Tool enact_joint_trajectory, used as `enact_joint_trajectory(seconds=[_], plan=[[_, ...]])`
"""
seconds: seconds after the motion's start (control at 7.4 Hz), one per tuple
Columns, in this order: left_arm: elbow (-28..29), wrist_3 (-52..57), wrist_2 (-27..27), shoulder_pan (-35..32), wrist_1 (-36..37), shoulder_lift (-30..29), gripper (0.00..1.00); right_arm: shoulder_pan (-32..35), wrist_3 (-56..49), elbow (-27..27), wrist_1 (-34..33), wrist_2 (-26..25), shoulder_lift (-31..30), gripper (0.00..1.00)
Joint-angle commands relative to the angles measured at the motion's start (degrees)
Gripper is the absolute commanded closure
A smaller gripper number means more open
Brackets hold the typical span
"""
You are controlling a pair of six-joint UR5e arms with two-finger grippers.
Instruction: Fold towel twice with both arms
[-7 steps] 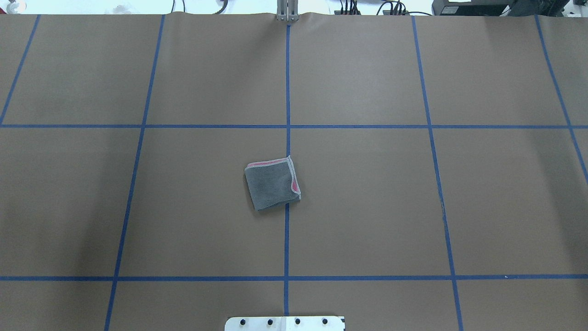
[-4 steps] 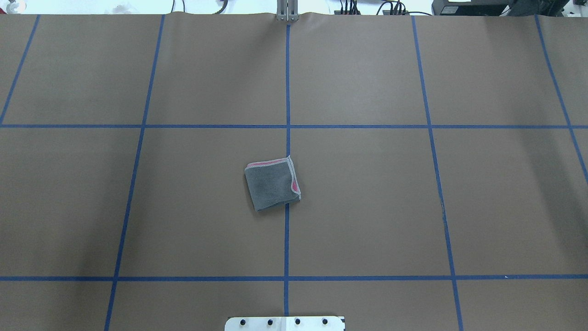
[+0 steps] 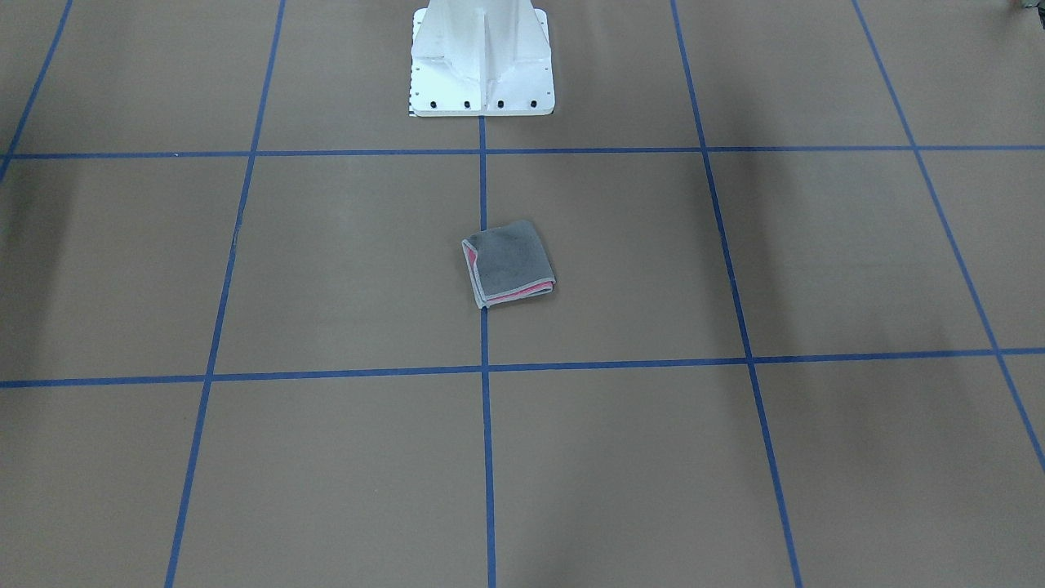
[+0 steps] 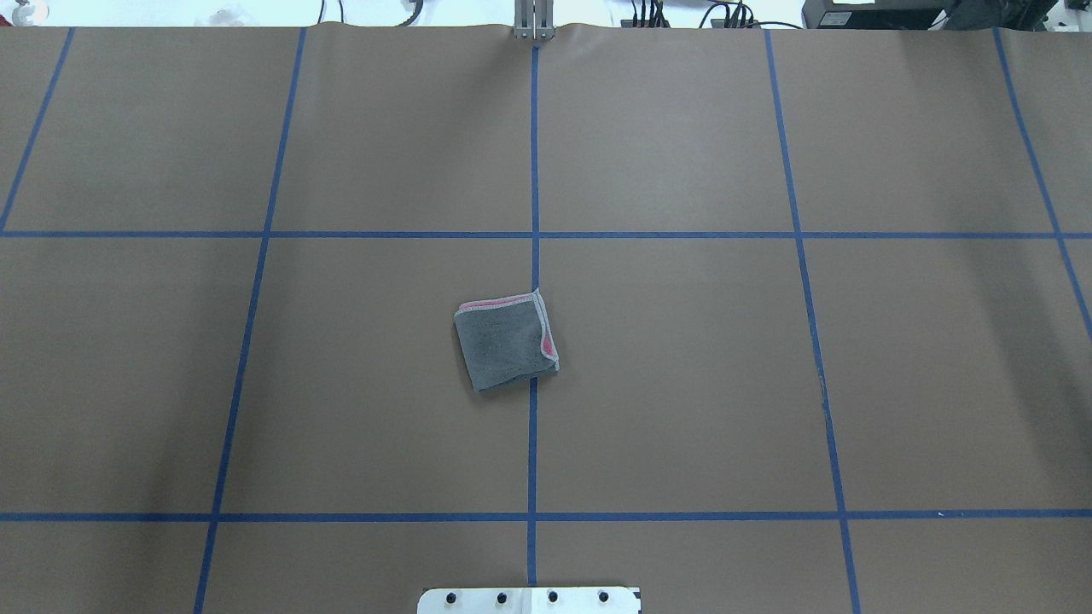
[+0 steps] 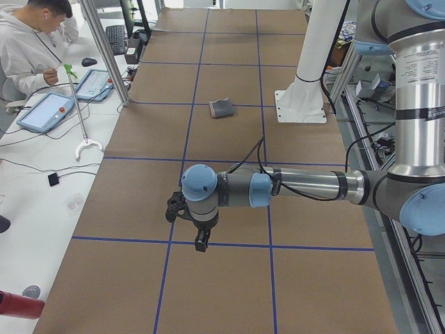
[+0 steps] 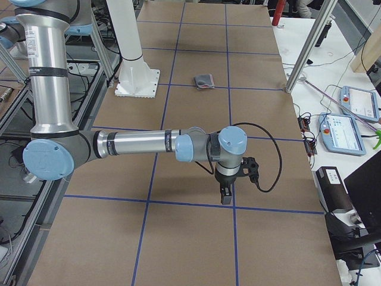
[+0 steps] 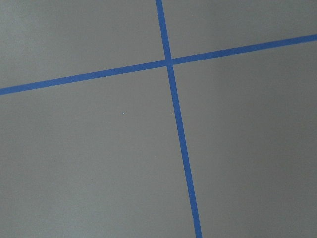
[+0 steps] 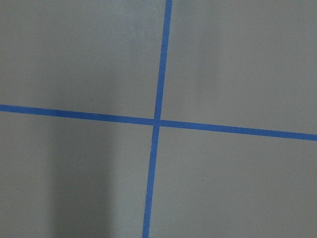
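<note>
A folded grey-and-pink towel (image 4: 505,341) is laid mid-counter (image 4: 682,384), well apart from the left arm (image 5: 299,186) and right arm (image 6: 143,143). Soft and light, it is best pinched at its stitched corners. Whether the jaws are open cannot be told.

Even bright light, soft broad shadows on table (image 4: 665,136), sharp focus, wrist views greyer
</note>
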Motion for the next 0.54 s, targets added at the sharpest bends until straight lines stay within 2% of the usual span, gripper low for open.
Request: enact_joint_trajectory(seconds=[0.0,0.41], plan=[[-1.30,0.24,0.60,0.07,-0.06,1.20,0.00,-0.02,-0.09,-0.74,0.08,0.01,-0.14,0.00],[-1.65,0.15,0.60,0.07,-0.06,1.20,0.00,-0.11,-0.09,-1.27,0.08,0.09,-0.32,0.00]])
